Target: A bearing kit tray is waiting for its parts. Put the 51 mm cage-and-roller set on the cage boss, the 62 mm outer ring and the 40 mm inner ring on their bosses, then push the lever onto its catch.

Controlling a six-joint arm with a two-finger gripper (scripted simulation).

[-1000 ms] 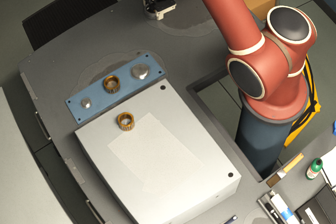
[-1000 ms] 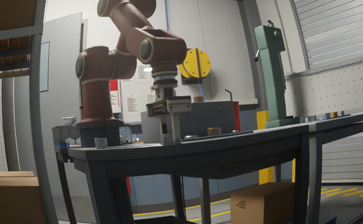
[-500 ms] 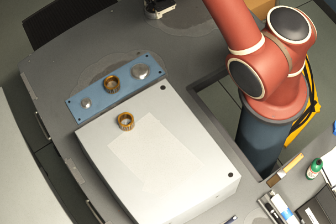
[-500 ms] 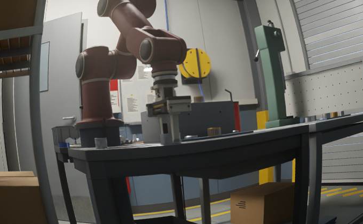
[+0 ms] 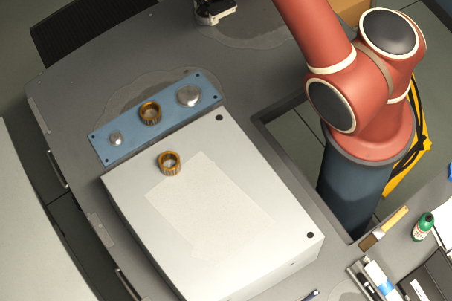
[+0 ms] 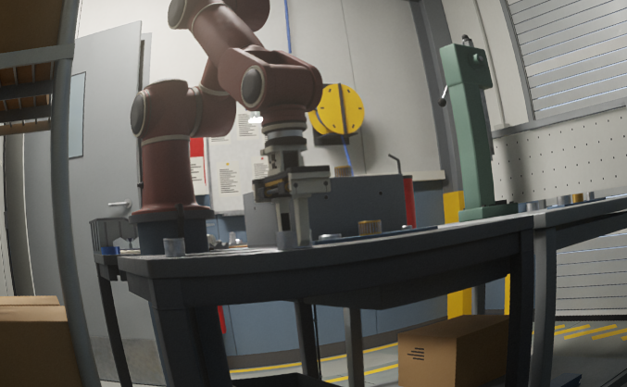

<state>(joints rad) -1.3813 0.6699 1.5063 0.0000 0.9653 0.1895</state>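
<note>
A blue kit tray lies on the dark table against a grey box. A brass cage-and-roller set sits on its middle boss. A large steel boss and a small one stand bare at the tray's ends. A second brass cage set rests on top of the grey box. At the table's far edge my gripper is down at the table surface and grips a grey steel ring. Another grey ring stands near the table's corner. I see a lever on the green press stand.
The grey box with a paper sheet fills the table's near side. The red arm's base stands in a notch on the right. A green press stand rises on the table. A bottle and tools lie at the lower right.
</note>
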